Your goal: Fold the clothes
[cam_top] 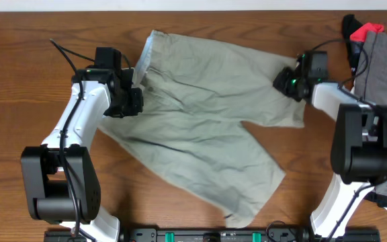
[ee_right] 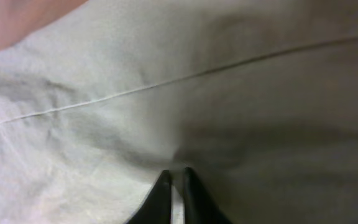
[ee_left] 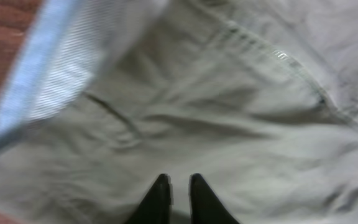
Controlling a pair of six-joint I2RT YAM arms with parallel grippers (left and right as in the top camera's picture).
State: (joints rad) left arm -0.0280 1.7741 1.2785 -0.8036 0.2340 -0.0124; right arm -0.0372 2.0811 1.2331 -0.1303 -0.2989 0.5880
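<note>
Item: khaki cotton shorts [cam_top: 200,121] with pale-blue waistband lining, spread flat on brown wooden table [cam_top: 19,81]. Left gripper [ee_left: 178,183] at waistband, right gripper [ee_right: 174,177] at leg hem; both narrowly closed, seemingly not pinching fabric.

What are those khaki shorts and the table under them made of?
The shorts look like woven cotton, matte and soft: the cloth creases and shows stitched seams. The waistband lining is a pale blue, finely ribbed cloth. The table looks like wood or wood-look laminate, reddish-brown with grain streaks; I cannot tell which.
</note>
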